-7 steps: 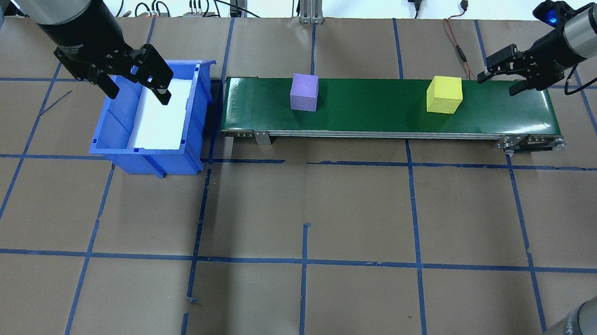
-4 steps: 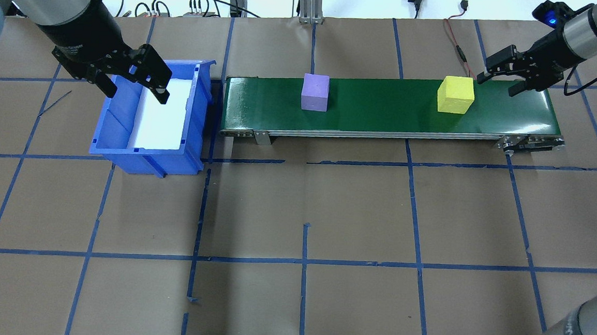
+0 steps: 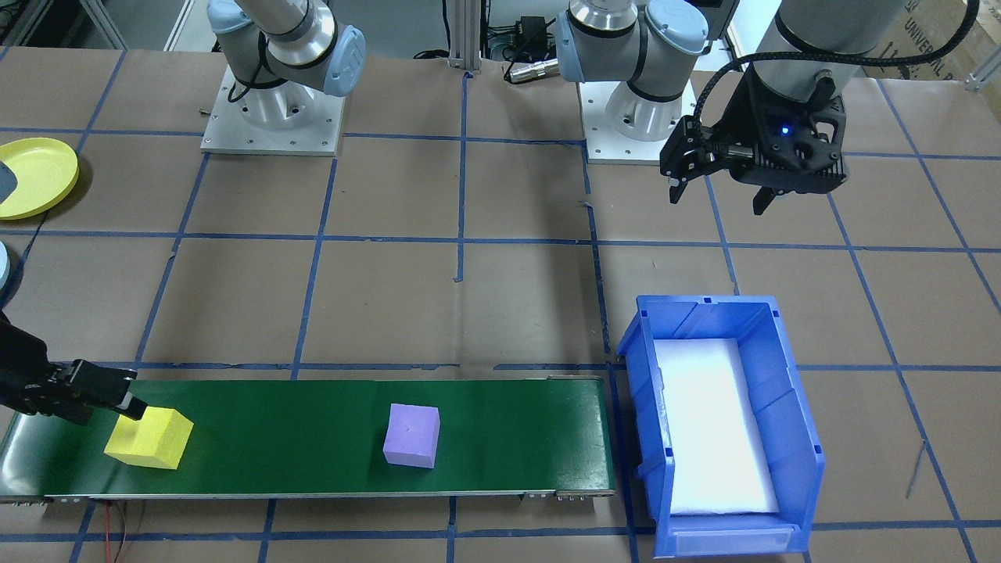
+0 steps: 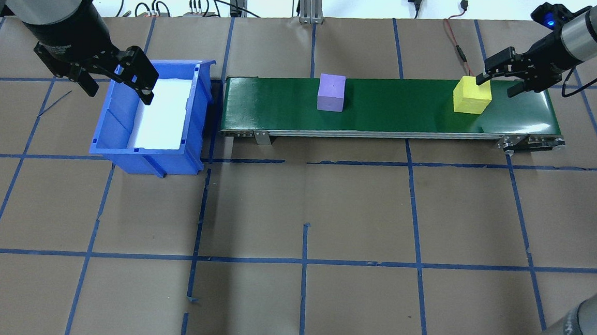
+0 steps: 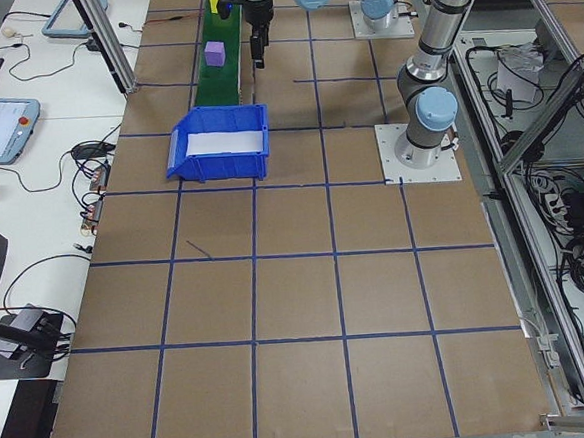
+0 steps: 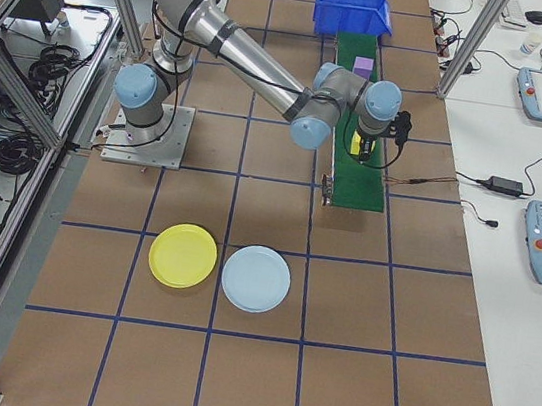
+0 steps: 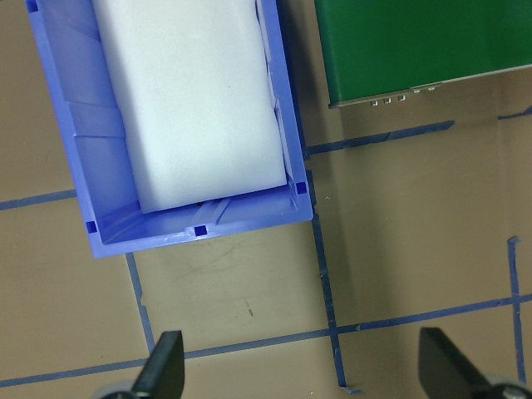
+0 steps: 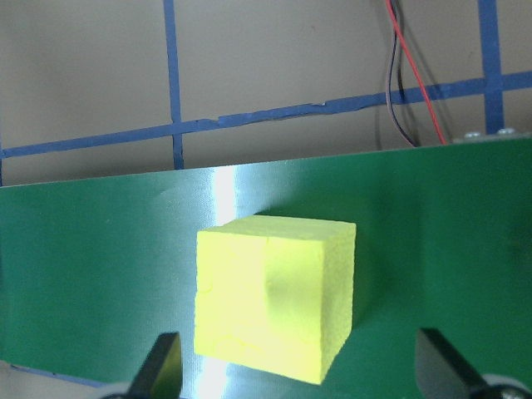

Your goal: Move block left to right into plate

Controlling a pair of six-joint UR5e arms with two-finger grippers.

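Observation:
A yellow block (image 4: 472, 94) rides near the right end of the green conveyor belt (image 4: 395, 108). My right gripper (image 4: 500, 82) is open just behind it. In the right wrist view the yellow block (image 8: 274, 295) sits between and ahead of the two spread fingers, ungripped. A purple block (image 4: 331, 92) stands mid-belt. My left gripper (image 4: 119, 86) hangs open and empty above the table just in front of the blue bin (image 4: 109, 125). A yellow plate (image 6: 183, 255) and a light blue plate (image 6: 256, 279) lie on the table on the robot's right.
The blue bin (image 3: 798, 422) holds a white foam pad and stands off the belt's left end. A red and black wire (image 8: 407, 75) runs behind the belt's right end. Cables and an aluminium post (image 4: 308, 2) line the far table edge.
Both blocks have travelled right along the belt, and the yellow one now sits at the right gripper's fingers. The left gripper has drifted left.

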